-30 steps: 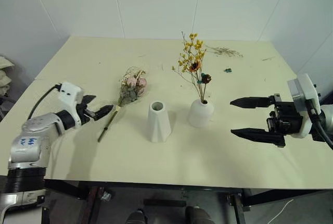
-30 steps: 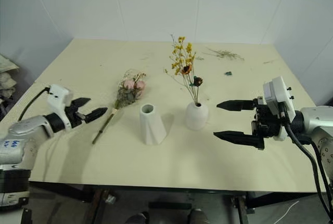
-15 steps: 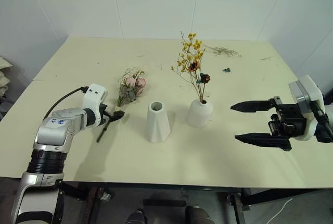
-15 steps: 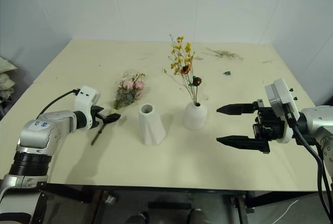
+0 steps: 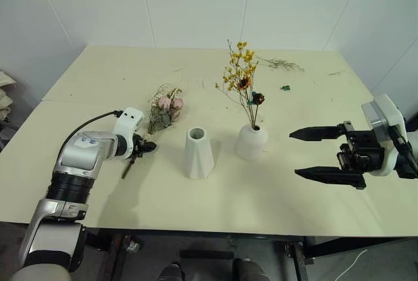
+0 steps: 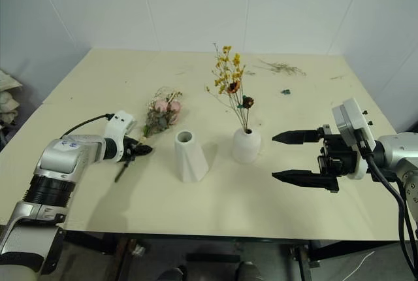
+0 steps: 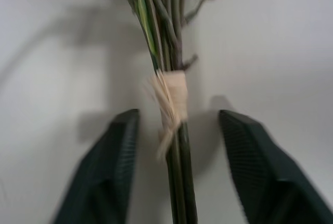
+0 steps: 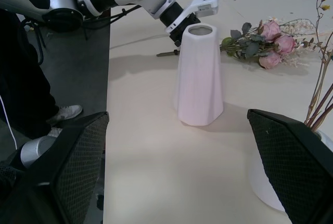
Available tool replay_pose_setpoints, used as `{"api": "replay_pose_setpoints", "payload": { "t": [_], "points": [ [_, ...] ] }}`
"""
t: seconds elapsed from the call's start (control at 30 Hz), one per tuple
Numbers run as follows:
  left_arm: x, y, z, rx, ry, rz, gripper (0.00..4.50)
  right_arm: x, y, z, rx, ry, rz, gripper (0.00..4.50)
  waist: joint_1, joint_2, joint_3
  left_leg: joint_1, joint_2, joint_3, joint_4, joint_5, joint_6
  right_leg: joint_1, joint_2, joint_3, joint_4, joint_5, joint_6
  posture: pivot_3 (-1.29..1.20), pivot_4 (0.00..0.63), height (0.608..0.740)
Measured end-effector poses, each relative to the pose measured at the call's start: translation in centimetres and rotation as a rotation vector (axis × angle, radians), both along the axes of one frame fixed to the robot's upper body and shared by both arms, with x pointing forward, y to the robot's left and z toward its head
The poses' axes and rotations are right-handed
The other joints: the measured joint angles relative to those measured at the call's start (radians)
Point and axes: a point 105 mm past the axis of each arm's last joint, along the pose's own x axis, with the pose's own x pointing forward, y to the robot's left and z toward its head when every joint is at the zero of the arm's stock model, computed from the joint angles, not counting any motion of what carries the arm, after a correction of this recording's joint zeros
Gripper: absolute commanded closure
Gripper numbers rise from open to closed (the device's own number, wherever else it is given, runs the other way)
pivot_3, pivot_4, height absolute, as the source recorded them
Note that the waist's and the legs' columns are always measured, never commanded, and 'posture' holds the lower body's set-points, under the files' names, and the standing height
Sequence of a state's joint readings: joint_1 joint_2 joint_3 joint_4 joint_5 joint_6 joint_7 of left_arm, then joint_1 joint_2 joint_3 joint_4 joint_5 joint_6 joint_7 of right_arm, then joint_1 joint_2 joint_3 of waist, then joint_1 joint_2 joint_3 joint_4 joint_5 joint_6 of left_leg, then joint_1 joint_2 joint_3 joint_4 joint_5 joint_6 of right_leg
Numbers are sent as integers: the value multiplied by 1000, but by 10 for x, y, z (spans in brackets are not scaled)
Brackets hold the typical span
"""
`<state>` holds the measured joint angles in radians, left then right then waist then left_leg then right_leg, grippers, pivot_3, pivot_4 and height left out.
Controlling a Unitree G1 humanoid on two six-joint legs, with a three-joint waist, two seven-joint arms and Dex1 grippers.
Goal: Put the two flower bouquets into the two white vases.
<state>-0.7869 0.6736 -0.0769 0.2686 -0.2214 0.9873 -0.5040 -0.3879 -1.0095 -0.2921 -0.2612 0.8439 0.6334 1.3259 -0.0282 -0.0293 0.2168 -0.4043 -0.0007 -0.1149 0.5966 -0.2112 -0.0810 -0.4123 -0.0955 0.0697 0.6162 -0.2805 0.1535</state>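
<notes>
Left eye view shows the table (image 5: 215, 196), pale cream, carrying everything. Right arm hangs over its right edge, and the right gripper (image 5: 317, 153) points toward the vases with its two black fingers spread wide and nothing between them. Left arm reaches across the left side of the table, and the left gripper (image 5: 145, 146) sits down at the stems of the rose bunch (image 5: 163, 111), which lies flat on the table with its pink blooms pointing toward the back wall and its stem end toward the near-left. Left wrist view shows this grip up close: the two black fingers (image 7: 112, 166) stand on either side of the stems (image 7: 174, 109), level with the pale twine wrap, each with a gap to the stems, so the jaws are part-way narrowed and not touching the bunch. Tall vase (image 5: 198, 153), a faceted cone with an open mouth, stands upright and empty near the table's middle, just right of the bunch's stem end. Round vase (image 5: 251, 142) stands beside it on the right, apart from it, and holds the yellow spray (image 5: 241, 75) upright, its thin stems rising from the small hole. Loose twigs (image 5: 282, 65) lie near the far edge, and a small dark scrap (image 5: 285, 87) lies near them
</notes>
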Motion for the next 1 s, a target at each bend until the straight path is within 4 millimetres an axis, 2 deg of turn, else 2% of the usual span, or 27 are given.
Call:
{"api": "replay_pose_setpoints", "payload": {
  "t": [0.17,0.4,0.47,0.53,0.6,0.67,0.77,0.93,1.0],
  "points": [
    [8,1,0,-16,-31,22,4415,1,-1,0,3,1,-9,0,1,0,0,0,0,0,0,0,0,0,0,0,0,0,0,0,150,740],
    [13,3,13,-18,-114,15,4472,3,-2,1,12,-4,-31,0,1,0,0,0,0,0,0,0,0,0,0,0,0,0,0,0,150,740],
    [17,7,24,-51,-185,18,4472,2,-4,5,28,-17,-41,0,1,0,0,0,0,0,0,0,0,0,0,0,0,0,0,0,150,740],
    [21,7,44,-139,-309,8,4472,2,-4,10,87,-35,-45,0,1,0,0,0,0,0,0,0,0,0,0,0,0,0,1,0,150,740],
    [22,0,74,-253,-479,-29,4472,2,-2,15,140,-48,-38,0,4,0,0,-1,0,0,1,0,0,0,0,0,0,1,2,0,150,740],
    [17,-3,106,-334,-633,-94,4472,1,-2,18,159,-56,-37,0,4,0,0,-1,0,0,2,0,0,0,-1,0,0,1,2,0,150,740],
    [2,-11,142,-450,-826,-216,4472,1,-3,21,172,-65,-41,0,4,0,0,-1,0,0,2,0,-1,1,-1,0,0,1,2,0,150,740],
    [-19,-20,167,-601,-959,-395,4472,-1,-1,23,184,-67,-33,0,1,0,0,-1,0,0,3,0,0,1,0,0,1,1,2,0,150,740],
    [-33,-26,177,-713,-997,-527,4472,-1,-1,23,181,-70,-31,0,1,0,0,-1,0,0,4,0,0,1,0,0,1,1,2,0,150,740]
  ]
}}
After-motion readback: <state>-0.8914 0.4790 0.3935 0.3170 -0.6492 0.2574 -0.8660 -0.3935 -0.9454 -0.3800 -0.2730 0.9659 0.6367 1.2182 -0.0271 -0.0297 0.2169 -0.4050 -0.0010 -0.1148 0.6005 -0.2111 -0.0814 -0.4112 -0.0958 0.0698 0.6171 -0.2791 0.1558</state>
